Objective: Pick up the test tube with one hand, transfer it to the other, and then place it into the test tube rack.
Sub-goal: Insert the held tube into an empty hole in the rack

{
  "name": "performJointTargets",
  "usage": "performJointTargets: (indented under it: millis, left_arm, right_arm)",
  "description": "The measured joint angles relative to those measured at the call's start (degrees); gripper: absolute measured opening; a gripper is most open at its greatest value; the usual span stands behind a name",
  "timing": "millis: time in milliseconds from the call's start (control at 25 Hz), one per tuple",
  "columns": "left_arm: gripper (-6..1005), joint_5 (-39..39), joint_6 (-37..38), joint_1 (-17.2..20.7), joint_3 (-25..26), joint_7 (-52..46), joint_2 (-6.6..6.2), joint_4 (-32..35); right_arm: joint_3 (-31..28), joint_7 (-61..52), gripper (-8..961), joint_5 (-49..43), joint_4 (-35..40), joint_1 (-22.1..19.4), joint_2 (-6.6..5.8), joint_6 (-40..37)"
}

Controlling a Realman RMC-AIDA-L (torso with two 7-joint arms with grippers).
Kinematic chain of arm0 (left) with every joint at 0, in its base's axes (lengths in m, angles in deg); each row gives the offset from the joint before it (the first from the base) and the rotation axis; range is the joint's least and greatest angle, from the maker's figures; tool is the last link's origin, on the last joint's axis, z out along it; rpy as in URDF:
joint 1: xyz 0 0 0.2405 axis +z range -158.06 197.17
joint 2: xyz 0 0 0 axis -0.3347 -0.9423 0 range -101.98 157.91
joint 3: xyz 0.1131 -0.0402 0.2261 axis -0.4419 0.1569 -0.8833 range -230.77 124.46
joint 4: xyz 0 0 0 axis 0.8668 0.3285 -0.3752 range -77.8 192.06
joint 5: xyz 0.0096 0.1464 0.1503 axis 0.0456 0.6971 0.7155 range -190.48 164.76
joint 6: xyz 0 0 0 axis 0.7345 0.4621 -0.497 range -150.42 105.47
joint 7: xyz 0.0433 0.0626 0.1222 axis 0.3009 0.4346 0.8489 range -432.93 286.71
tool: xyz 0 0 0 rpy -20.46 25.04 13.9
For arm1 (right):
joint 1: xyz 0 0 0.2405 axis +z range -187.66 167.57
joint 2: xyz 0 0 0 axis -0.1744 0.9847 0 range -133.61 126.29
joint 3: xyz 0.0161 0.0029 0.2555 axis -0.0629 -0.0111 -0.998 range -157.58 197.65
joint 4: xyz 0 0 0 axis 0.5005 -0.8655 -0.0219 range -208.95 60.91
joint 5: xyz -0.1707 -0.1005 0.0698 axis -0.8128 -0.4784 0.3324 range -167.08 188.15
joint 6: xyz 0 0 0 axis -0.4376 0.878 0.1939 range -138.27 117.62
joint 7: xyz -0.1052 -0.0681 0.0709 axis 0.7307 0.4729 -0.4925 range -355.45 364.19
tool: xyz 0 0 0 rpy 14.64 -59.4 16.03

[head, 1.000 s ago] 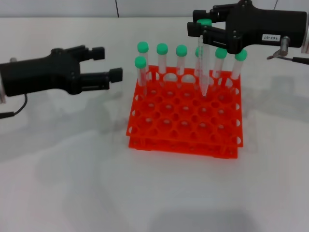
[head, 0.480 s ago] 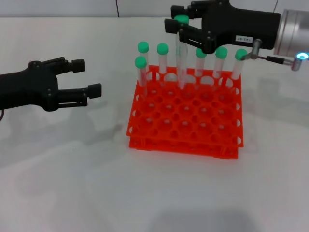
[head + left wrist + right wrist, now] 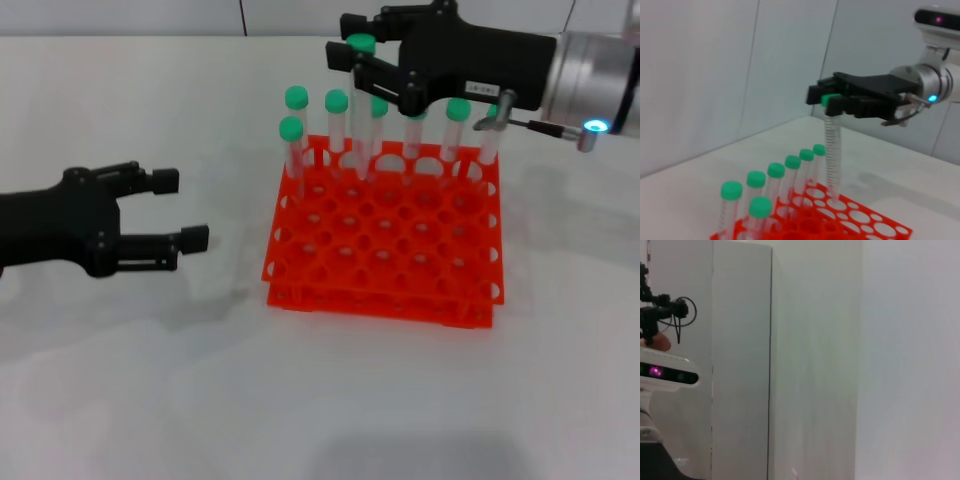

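My right gripper [image 3: 347, 42], black with a white label, is shut on the green cap end of the test tube [image 3: 358, 120] and holds it upright over the back left part of the orange-red test tube rack [image 3: 470, 285]. The tube's tip is above the rack, near the back rows. In the left wrist view the right gripper [image 3: 826, 99] holds the tube [image 3: 832, 155] with its tip above the rack's [image 3: 890, 232] top tier. My left gripper [image 3: 178, 208] is open and empty, left of the rack above the table.
Several other green-capped tubes [image 3: 296, 98] stand in the rack's back rows, close around the held tube; they also show in the left wrist view [image 3: 756, 179]. The rack's front rows are open holes. The right wrist view shows walls, with a camera and part of an arm at its left edge.
My right gripper has moved left across the rack's back rows with the tube and lowered it a little. My left gripper has drawn back to the left and down, still open.
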Motion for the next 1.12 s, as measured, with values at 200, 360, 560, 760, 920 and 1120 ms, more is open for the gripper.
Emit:
performJointTargets:
  millis: [200,360,560,760,920,1120]
  left_arm:
    - [875,0.4,2.2,0.1,0.1,1.5,-0.14,-0.6]
    - [875,0.8,2.3,0.2,0.0,1.6,-0.16,-0.7]
    - [875,0.9,2.3,0.2,0.0,1.8,-0.18,-1.1]
    - [875,1.4,2.1,0.0,0.1,1.9,-0.18,-1.3]
    - [875,1.5,2.0,-0.1,0.1,2.0,-0.18,-1.3]
    - [875,1.5,1.9,-0.2,0.1,2.4,-0.15,-1.3]
  right_arm:
    - [3.1,1.7,282,0.4,-0.4,1.0,0.03,4.5]
    - [4.9,2.9,282,1.5,-0.6,1.1,0.05,7.4]
    - [5.6,4.6,282,3.6,-1.2,1.1,0.06,8.5]
    - [5.9,6.4,282,7.6,-3.4,1.6,0.06,8.4]
    - [6.4,7.7,282,10.9,-5.6,2.4,0.06,8.4]
    - [8.7,10.8,282,16.8,-7.7,2.5,0.06,8.3]
